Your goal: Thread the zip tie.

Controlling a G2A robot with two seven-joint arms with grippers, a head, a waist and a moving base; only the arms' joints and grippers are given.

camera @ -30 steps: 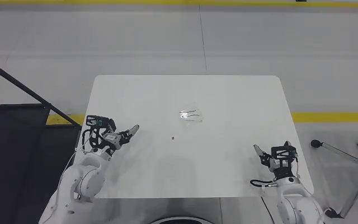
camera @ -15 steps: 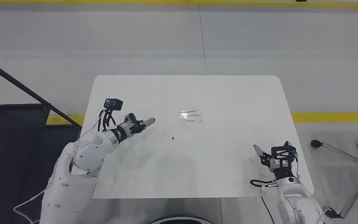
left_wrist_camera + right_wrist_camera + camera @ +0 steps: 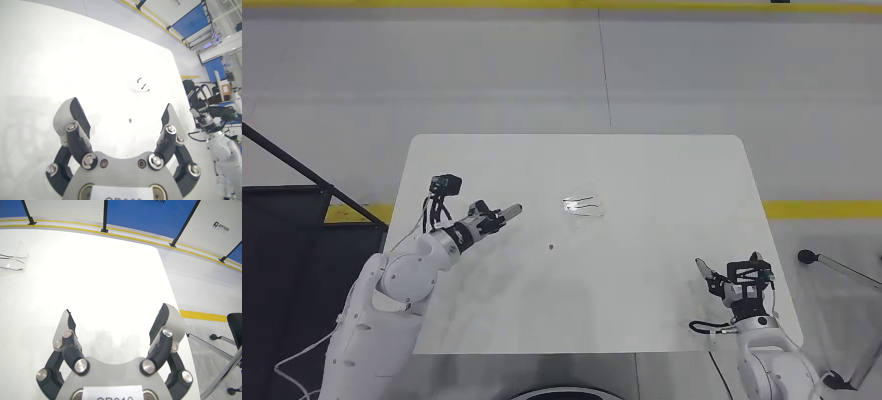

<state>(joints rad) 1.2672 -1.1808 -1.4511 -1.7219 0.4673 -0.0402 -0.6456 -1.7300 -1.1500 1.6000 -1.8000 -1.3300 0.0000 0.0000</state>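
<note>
Top view has my left gripper (image 3: 510,213) out over the white table (image 3: 662,170), fingers spread and holding nothing, pointed toward the zip ties (image 3: 584,205). Those thin black ties lie near the middle of the table on a piece of clear plastic (image 3: 20,251), well apart from both my grippers. A small dark speck (image 3: 551,245) sits on the tabletop between my left gripper and the ties. My right gripper (image 3: 707,272) is near the table's front right corner, its fingers likewise spread wide with nothing between them.
</note>
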